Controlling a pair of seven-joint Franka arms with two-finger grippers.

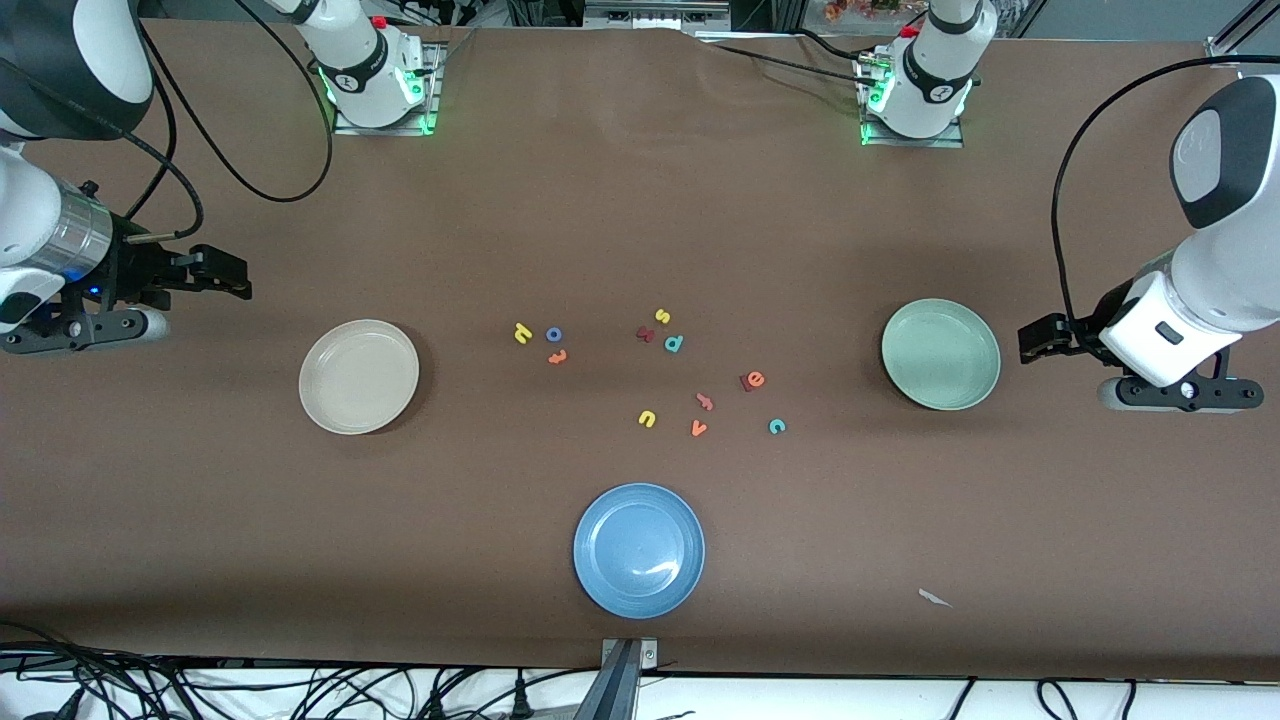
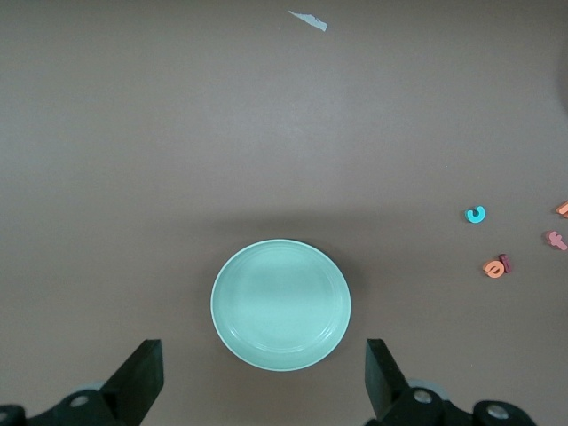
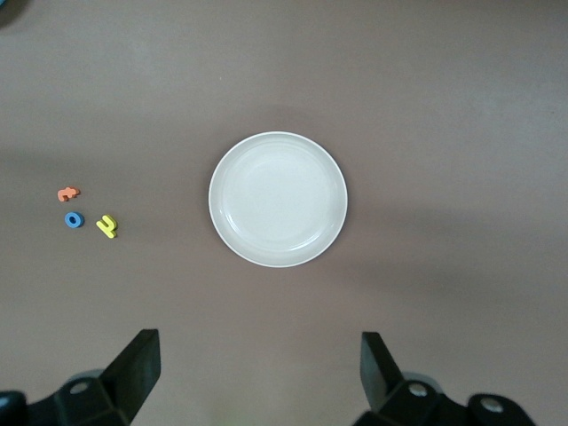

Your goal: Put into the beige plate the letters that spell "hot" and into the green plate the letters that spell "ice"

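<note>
Letters in the front view: yellow h (image 1: 521, 333), blue o (image 1: 553, 334) and orange t (image 1: 557, 356) close together, between the beige plate (image 1: 358, 376) and the middle of the table. Orange e (image 1: 756, 379) touching the dark maroon i (image 1: 745, 382), teal c (image 1: 776, 426) a bit nearer the camera, all nearer the green plate (image 1: 940, 354). Both plates bare. Blue plate (image 1: 639, 549) nearest the camera. Right gripper (image 1: 240, 279) up by the beige plate at its end of the table, left gripper (image 1: 1030, 340) up just beside the green plate at its end. Both arms waiting.

Left wrist view: fingers (image 2: 142, 377) spread wide, holding nothing, green plate (image 2: 280, 303) below and between them, c (image 2: 476, 214) and e (image 2: 493, 266) off to one side.

Right wrist view: fingers (image 3: 138, 364) spread wide, holding nothing, beige plate (image 3: 278, 199) below, h (image 3: 106, 225), o (image 3: 74, 219) and t (image 3: 67, 193) near it on the table.
</note>
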